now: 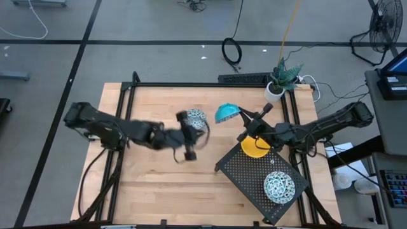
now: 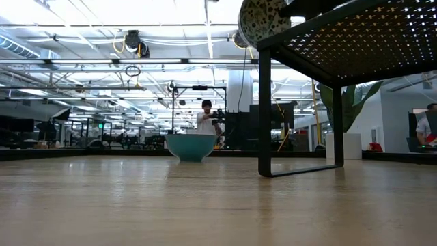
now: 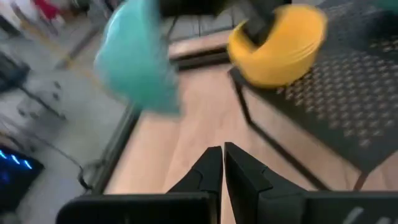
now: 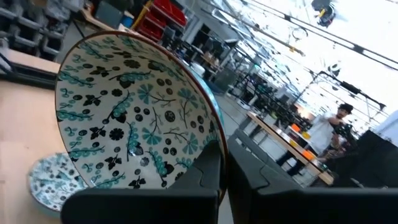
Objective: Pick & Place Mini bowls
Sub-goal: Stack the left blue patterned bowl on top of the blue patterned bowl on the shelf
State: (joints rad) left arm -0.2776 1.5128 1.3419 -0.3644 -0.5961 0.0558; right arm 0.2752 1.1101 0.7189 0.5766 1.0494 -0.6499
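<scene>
My right gripper [image 1: 241,118] is shut on a mini bowl, teal outside [image 1: 226,112] and blue-and-white patterned inside [image 4: 130,118], held in the air between the table's middle and the black stand. A second patterned bowl [image 1: 196,118] rests on its base on the table; it also shows in the low view [image 2: 190,145]. A yellow bowl [image 1: 254,147] and a third patterned bowl [image 1: 278,186] sit on the black perforated stand [image 1: 241,170]. My left gripper [image 3: 222,168] is shut and empty, just near of the bowl on the table [image 1: 198,138]. My right gripper holds the bowl by its rim [image 4: 216,138], one finger inside the bowl and one outside. The fingers come level from the table's right side. The bowl is lifted clear of the table and tipped on its side, teal outside upward.
A white plant pot with a green plant [image 1: 277,86] stands at the table's far right corner. The stand's legs [image 2: 264,109] rise from the table on the right. A coiled cable [image 1: 231,51] lies on the floor beyond the far edge. A person [image 2: 206,116] stands far behind.
</scene>
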